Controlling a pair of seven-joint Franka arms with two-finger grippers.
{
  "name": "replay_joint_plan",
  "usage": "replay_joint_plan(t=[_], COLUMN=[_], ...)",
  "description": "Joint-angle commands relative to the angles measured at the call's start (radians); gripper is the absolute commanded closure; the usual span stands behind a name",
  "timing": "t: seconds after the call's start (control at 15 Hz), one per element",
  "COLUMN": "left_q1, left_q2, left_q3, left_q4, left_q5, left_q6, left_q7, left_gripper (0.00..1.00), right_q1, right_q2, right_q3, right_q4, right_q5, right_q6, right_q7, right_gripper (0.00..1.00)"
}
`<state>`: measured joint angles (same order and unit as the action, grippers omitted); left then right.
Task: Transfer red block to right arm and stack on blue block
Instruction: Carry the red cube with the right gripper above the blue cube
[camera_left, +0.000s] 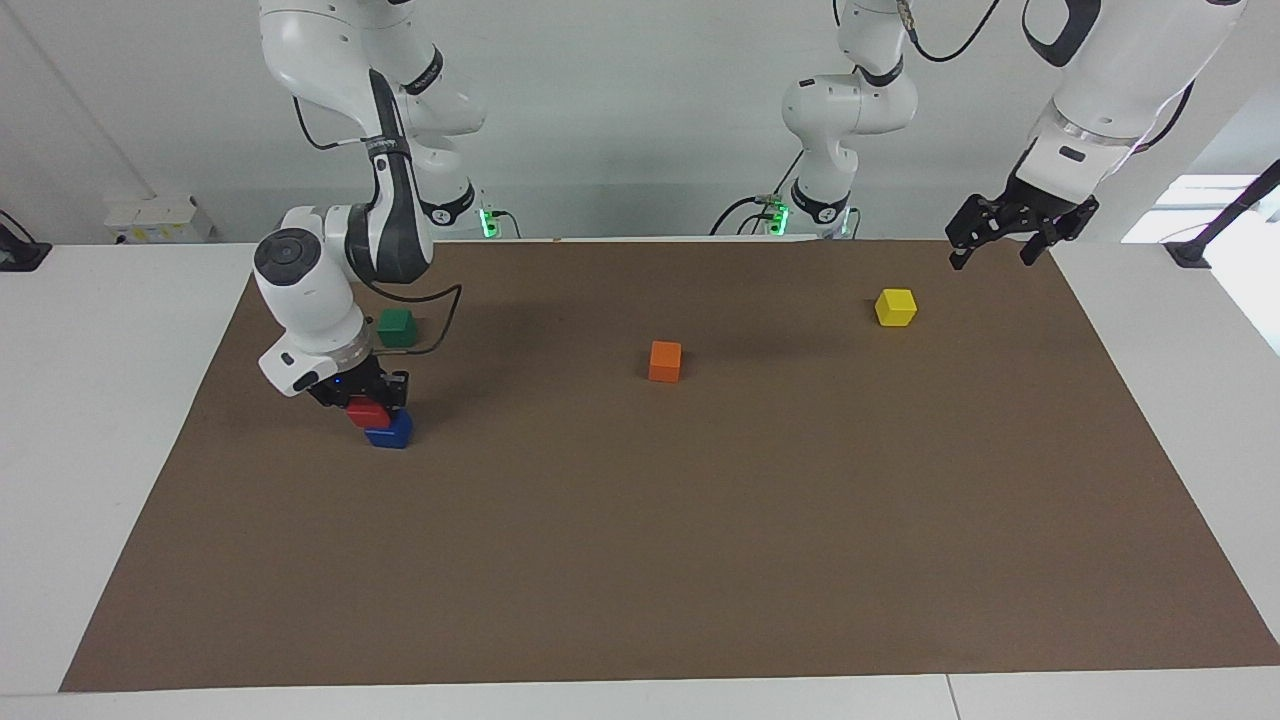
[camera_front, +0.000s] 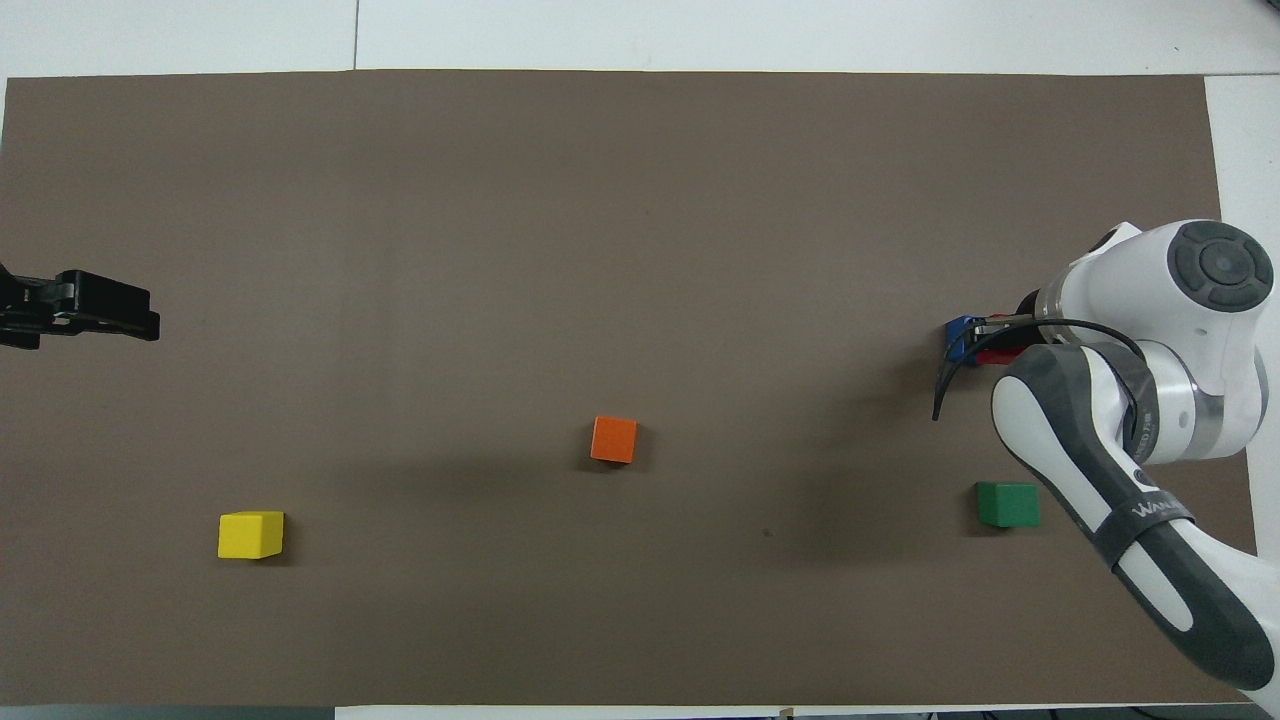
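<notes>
Red block (camera_left: 367, 412) sat at the left of the facing view, off-centre on top of the blue block (camera_left: 390, 432), with the right gripper (camera_left: 362, 392) wrapped around it from above. Its fingers appeared closed on the red cube's sides, though whether they gripped firmly or had begun to slacken could not be told. In the overhead view only a sliver of blue block (camera_front: 958, 338) and a trace of red block (camera_front: 1003, 352) showed at the right edge, under the right arm's wrist.

What mattered for the coming move was the vertical line-up: red rested on blue, offset a little toward the upper left in the facing view, so the likely next step was parting the fingers and lifting straight up without dragging the cube.

Left gripper (camera_left: 1008, 243) waited at the upper right of the facing view, fingers spread and empty, above the brown mat's (camera_left: 700, 520) edge, with the yellow block (camera_left: 895, 307) below it. Orange block (camera_left: 665, 361) and green block (camera_left: 395, 327) lay apart, untouched.
</notes>
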<state>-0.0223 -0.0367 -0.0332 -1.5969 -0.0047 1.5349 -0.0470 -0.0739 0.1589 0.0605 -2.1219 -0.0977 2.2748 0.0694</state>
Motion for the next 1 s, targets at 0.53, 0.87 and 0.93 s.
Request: replay_joint_plan(t=[0.53,0.87,0.93], left_q1=[-0.013,-0.002,-0.002], left_q2=[0.003,0.000,0.000], left_q3=[0.018,0.019,0.018], left_q4=[0.014,0.002,0.000], left_q5=[-0.012,-0.012,-0.012], left_q6=[-0.015,-0.016,-0.016], left_q7=[0.015,0.015,0.015], left_gripper=[0.00,0.00,0.00], right_q1=[-0.029,-0.014,-0.015], right_q2=[-0.007,-0.016,-0.016], right_q3=[0.016,0.022,0.024], right_q4=[0.039,0.219,0.255], right_q5=[-0.025,-0.025,-0.025], right_q6=[-0.047,-0.292,-0.338], right_q7=[0.032,0.026,0.015], right_gripper=[0.00,0.00,0.00])
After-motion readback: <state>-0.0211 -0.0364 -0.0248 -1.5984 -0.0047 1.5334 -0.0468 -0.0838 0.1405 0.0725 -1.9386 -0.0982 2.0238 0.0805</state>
